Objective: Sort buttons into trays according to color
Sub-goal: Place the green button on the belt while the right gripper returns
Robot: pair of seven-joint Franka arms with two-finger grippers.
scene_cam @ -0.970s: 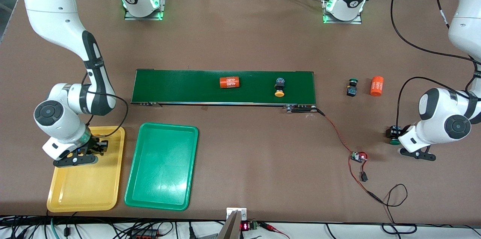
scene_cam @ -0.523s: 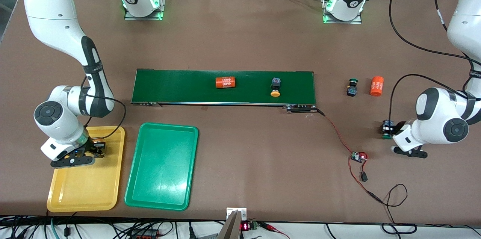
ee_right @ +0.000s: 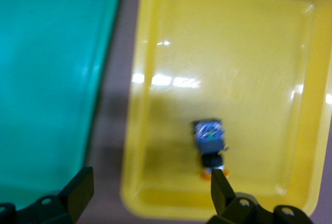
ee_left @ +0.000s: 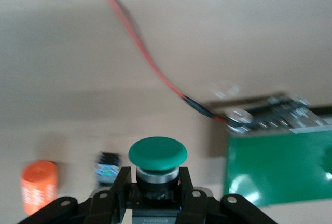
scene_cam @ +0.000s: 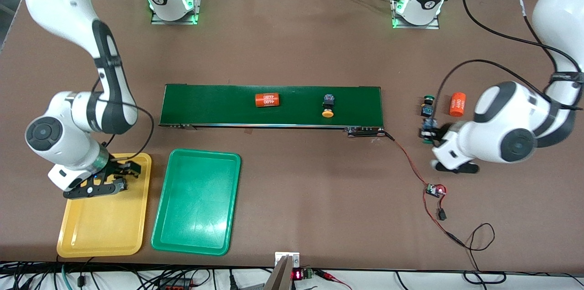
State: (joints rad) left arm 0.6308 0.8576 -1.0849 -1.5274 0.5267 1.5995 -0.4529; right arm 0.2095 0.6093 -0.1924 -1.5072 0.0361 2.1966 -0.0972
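Observation:
My left gripper (scene_cam: 429, 134) is shut on a green button (ee_left: 157, 154) and holds it above the table, just off the conveyor's end. A second green button (scene_cam: 427, 105) stands on the table and also shows in the left wrist view (ee_left: 107, 166). A yellow button (scene_cam: 327, 106) rides on the dark-green belt (scene_cam: 219, 103). My right gripper (scene_cam: 127, 177) is open over the yellow tray (scene_cam: 105, 230). In the right wrist view, another yellow button (ee_right: 210, 137) lies in the yellow tray (ee_right: 249, 53), below the open gripper (ee_right: 150, 193). The green tray (scene_cam: 196, 202) lies beside it.
One orange cylinder (scene_cam: 267, 99) lies on the belt. Another (scene_cam: 457, 104) lies on the table toward the left arm's end. A red wire (scene_cam: 410, 162) runs from the conveyor's end to a small board (scene_cam: 435, 189).
My left gripper has carried the green button up and toward the conveyor's end. My right gripper has opened over the yellow tray. The belt's cylinder and yellow button have moved toward the right arm's end.

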